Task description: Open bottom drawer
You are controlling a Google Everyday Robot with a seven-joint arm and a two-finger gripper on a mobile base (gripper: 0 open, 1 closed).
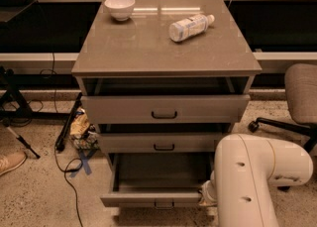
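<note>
The bottom drawer (143, 199) is the lowest of three grey-brown drawers and stands pulled well out, with its empty inside (158, 171) showing. Its small black bar handle (163, 204) sits at the centre of the front panel, near the lower frame edge. My white arm (252, 176) fills the lower right. My gripper (206, 195) is at the drawer's right front corner, mostly hidden behind the arm.
The top drawer (163, 108) and middle drawer (163, 142) stand slightly out. A white bowl (119, 7) and a lying bottle (190, 26) rest on the cabinet top. An office chair (299, 97) is at right. Cables and snack bags (81, 127) lie on the floor at left.
</note>
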